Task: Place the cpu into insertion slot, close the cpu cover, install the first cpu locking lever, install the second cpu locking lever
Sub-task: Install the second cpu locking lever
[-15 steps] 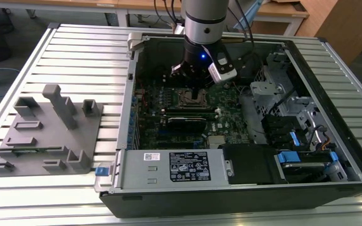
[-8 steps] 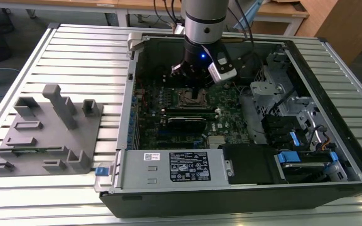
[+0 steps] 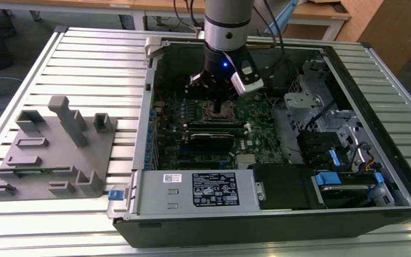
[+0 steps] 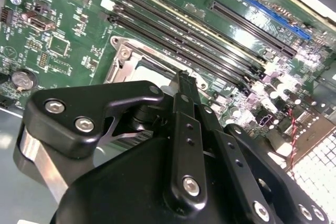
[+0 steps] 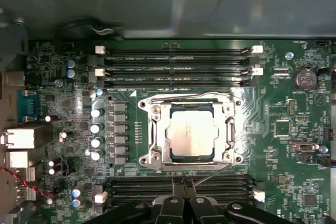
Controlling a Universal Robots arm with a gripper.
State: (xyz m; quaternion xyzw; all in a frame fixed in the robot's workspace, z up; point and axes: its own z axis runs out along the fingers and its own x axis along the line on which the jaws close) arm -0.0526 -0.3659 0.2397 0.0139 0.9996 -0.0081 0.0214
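Tool point(image 4: 184, 80) hiding insertion slot point(image 4: 142, 69), cpu point(image 5: 192, 131) seated

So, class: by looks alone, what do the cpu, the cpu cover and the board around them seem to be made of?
cpu: apparently metal on top, dull pale silver, softly reflective.
cpu cover: probably stamped steel, bright and shiny, with glints at its corners.
Circuit board: likely fibreglass laminate, glossy green with fine printed traces.

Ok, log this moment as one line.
arm: over open case | pincer: beside insertion slot | cpu: seated | cpu cover: closed over cpu
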